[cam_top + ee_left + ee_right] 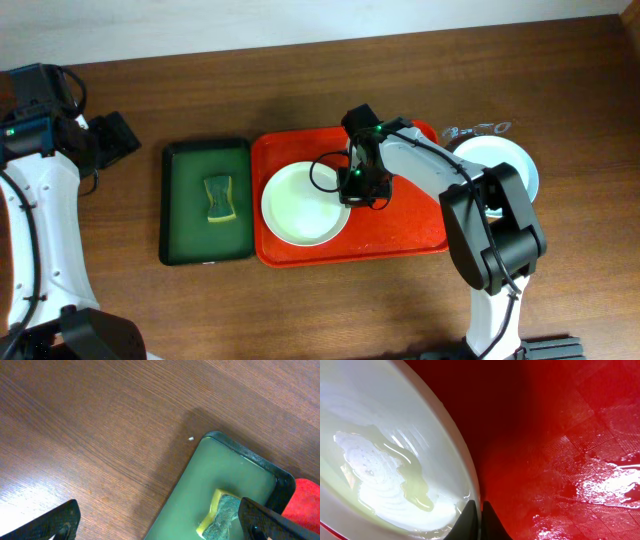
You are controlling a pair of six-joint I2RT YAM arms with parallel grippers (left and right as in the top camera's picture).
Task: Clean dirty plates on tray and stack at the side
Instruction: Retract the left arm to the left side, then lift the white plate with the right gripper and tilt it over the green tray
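Observation:
A white-cream plate [298, 208] lies on the left half of the orange-red tray [405, 228]. My right gripper [353, 193] is at its right rim. In the right wrist view the two fingers [468, 522] are shut on the rim of that plate [390, 445], which is wet with a yellowish smear [417, 492]. The tray floor [560, 435] beside it is wet too. A pale mint-blue plate [500, 160] rests on the table right of the tray, partly hidden by the right arm. My left gripper [118, 140] is at the far left, open and empty.
A dark green tray [190, 235] holding a yellow-green sponge [220, 198] stands left of the orange-red tray. In the left wrist view, the open left gripper [165, 527] hovers over the table left of the green tray [225, 475] and the sponge [222, 515], with wooden tabletop [100, 435] around it.

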